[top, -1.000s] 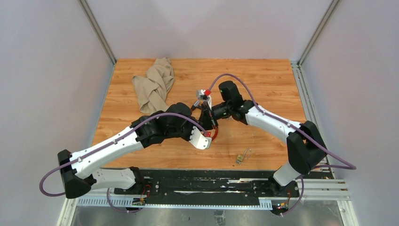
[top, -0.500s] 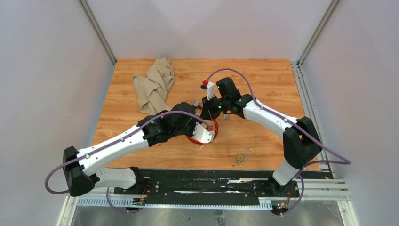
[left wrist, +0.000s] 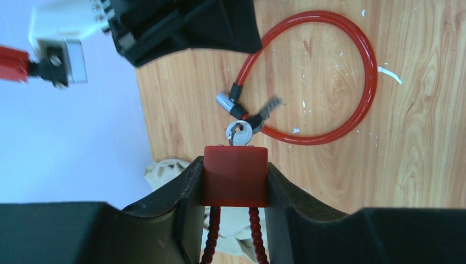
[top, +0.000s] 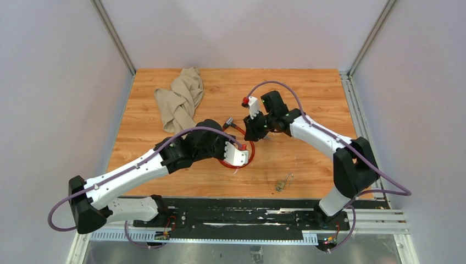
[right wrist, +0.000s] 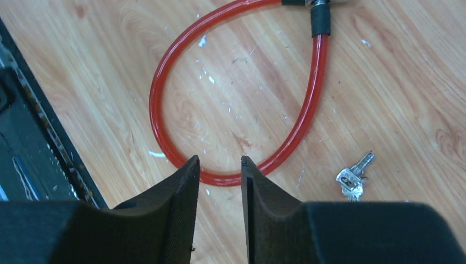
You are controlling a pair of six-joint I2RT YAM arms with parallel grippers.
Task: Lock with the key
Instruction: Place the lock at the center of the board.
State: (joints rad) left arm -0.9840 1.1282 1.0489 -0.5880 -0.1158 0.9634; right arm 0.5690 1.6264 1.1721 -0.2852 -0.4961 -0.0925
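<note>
Your left gripper (left wrist: 235, 165) is clenched on a red padlock (left wrist: 235, 179), one finger on each side of it, with its shackle running back between the fingers. Just past the padlock, at 12 o'clock in the left wrist view, a small round silver piece with a slot (left wrist: 239, 133) sits at its end, above the red cable loop (left wrist: 351, 52). It is the head of a key in the padlock.

Your right gripper (right wrist: 220, 162) hangs over the near side of the same loop with its fingers slightly parted and nothing between them.

Another key (right wrist: 351, 179) lies flat on the table (top: 308, 93) on its small ring, just outside the loop at about 4 o'clock in the right wrist view, apart from both grippers. From above, the key (top: 267, 138) is at 4 o'clock from your right gripper.

A small brass padlock (top: 282, 183) lies near the front edge at 5 o'clock from the loop, and a beige cloth (top: 178, 102) lies crumpled at 10 o'clock.
</note>
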